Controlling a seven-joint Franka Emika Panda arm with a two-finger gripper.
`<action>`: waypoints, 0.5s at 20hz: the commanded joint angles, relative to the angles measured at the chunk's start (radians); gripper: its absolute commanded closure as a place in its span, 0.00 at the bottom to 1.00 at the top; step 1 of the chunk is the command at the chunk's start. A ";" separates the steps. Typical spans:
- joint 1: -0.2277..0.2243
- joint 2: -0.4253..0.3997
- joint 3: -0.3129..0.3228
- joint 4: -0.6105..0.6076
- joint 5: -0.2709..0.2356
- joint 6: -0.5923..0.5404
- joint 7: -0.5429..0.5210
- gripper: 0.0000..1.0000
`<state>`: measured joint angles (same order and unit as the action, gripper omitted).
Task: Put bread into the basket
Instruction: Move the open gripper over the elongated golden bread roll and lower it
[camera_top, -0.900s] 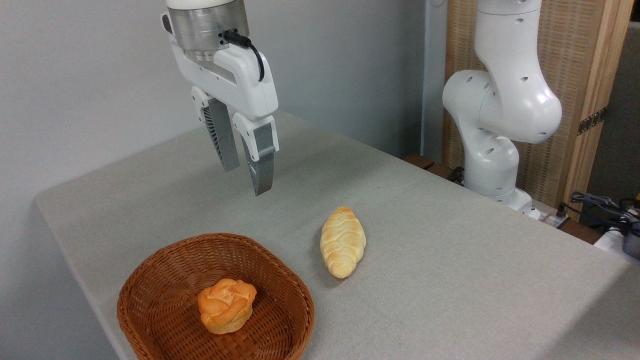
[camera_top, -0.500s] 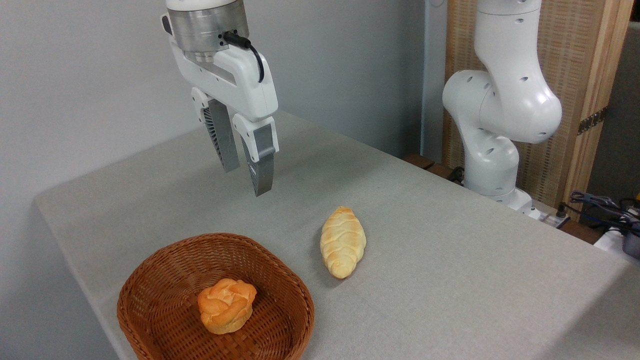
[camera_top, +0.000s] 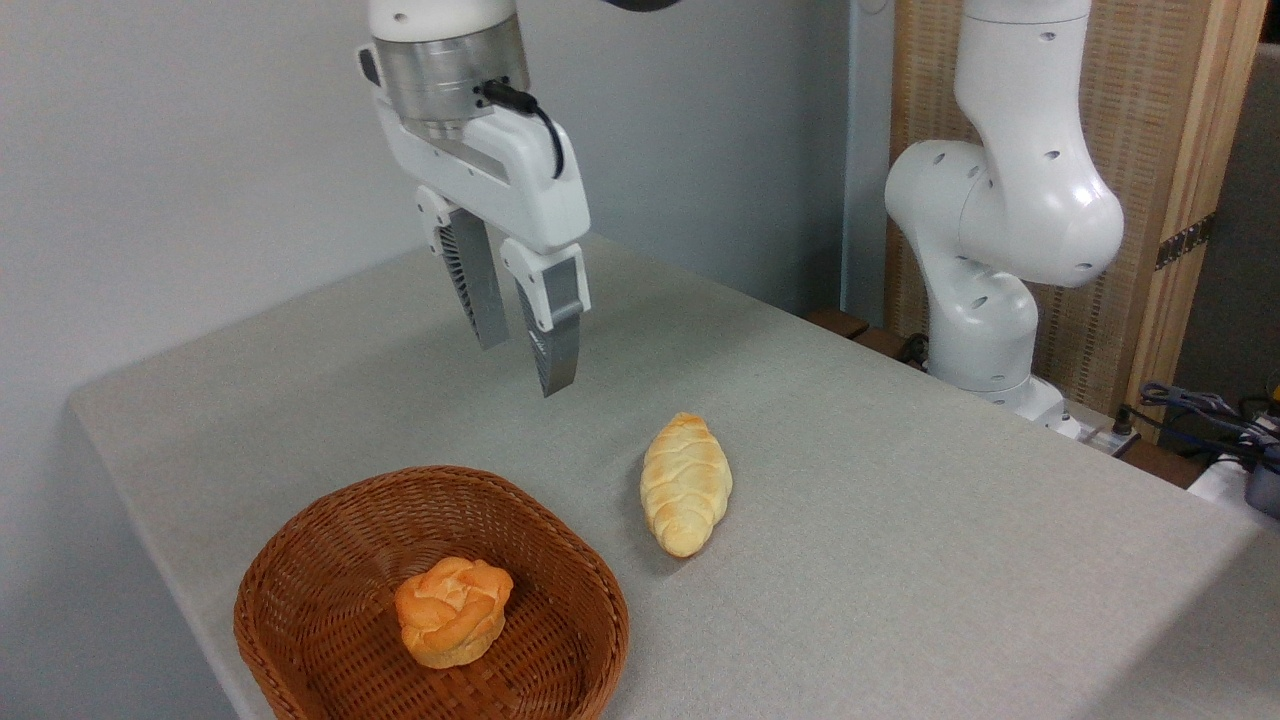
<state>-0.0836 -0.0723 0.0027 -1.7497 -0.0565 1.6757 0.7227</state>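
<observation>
Where a grey cloth covers the bench (camera_top: 900, 520), a pale wall stands behind its far edge and a wooden slatted panel (camera_top: 1150, 150) rises past the right corner. The bread (camera_top: 685, 484) lies bare mid-bench, just beside the basket (camera_top: 330, 520). The basket, holding a round bun (camera_top: 452, 610), is cut off at the near edge. The gripper (camera_top: 525, 365) hangs above, released, empty; its arm's top is cropped.

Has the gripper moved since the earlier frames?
Yes. The gripper has shifted right, toward the bread, which lies unmoved on the table.
</observation>
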 joint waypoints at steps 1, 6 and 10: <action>-0.004 -0.141 0.005 -0.200 0.011 0.102 -0.006 0.00; -0.002 -0.225 0.008 -0.393 0.015 0.191 -0.005 0.00; -0.002 -0.253 0.010 -0.487 0.017 0.265 0.010 0.00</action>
<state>-0.0835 -0.2775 0.0059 -2.1509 -0.0545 1.8858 0.7227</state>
